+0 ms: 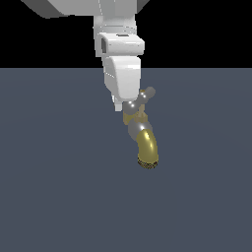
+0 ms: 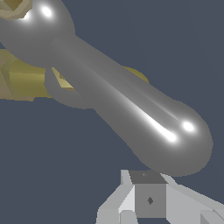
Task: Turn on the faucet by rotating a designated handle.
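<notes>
Here, a white robot arm (image 1: 118, 44) reaches down from the top centre of the exterior view, over a flat slate-blue floor (image 1: 49, 197) with black background behind it. Its gripper (image 1: 119, 104) ends a little above the middle of the frame, right against the near end of the handle (image 1: 140, 101). The handle is a slim silver-grey crossbar with two rounded ends, tilted so that one bulb sits lower by the gripper and the other rises toward the exterior view's right. It crowns the faucet (image 1: 146, 143), a small tap standing near the centre of the frame, with a silver collar and a shiny gold spout that curves downward to a dark mesh mouth just below the middle.

In the wrist view the handle (image 2: 131, 113) fills most of the picture, running diagonally from the upper left corner to the lower right, bright highlights on both bulbs. Gold parts of the faucet (image 2: 22, 78) show behind it at the left edge. One grey-white fingertip (image 2: 148, 199) shows at the bottom centre, just beside the nearer bulb. How far the fingers are spread cannot be told, and nothing is visibly clasped between them.
</notes>
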Controlling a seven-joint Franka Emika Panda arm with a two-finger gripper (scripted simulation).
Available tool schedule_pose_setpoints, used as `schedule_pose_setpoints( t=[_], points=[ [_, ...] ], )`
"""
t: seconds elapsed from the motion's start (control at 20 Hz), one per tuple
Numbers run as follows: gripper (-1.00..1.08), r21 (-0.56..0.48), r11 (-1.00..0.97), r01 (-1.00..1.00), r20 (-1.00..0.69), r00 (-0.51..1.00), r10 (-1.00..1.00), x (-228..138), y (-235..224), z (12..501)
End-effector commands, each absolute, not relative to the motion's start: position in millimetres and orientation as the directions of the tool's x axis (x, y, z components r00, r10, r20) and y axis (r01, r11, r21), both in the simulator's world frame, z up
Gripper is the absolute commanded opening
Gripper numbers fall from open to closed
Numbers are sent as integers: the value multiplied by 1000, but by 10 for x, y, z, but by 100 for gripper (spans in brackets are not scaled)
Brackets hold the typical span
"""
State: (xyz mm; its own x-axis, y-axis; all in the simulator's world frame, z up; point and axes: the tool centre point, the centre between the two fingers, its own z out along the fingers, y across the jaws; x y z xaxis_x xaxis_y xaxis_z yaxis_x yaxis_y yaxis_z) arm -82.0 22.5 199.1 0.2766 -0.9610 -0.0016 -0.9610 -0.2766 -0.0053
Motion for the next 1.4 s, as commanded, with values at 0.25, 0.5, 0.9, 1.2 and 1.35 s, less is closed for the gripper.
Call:
schedule_pose_setpoints(
  t=[0.25,0.5,0.9,1.2,1.35],
  points=[
    [-100,-1,-247,-969,0,247,-969,-1023,-178,1987],
    [-100,-2,-270,-963,0,270,-963,-1034,-155,1991],
    [-100,-1,-258,-966,0,258,-966,-980,-645,1988],
    [-100,0,-249,-968,0,249,-968,-941,-1004,1987],
    [-100,0,-247,-969,0,247,-969,-929,-1121,1986]
  ],
)
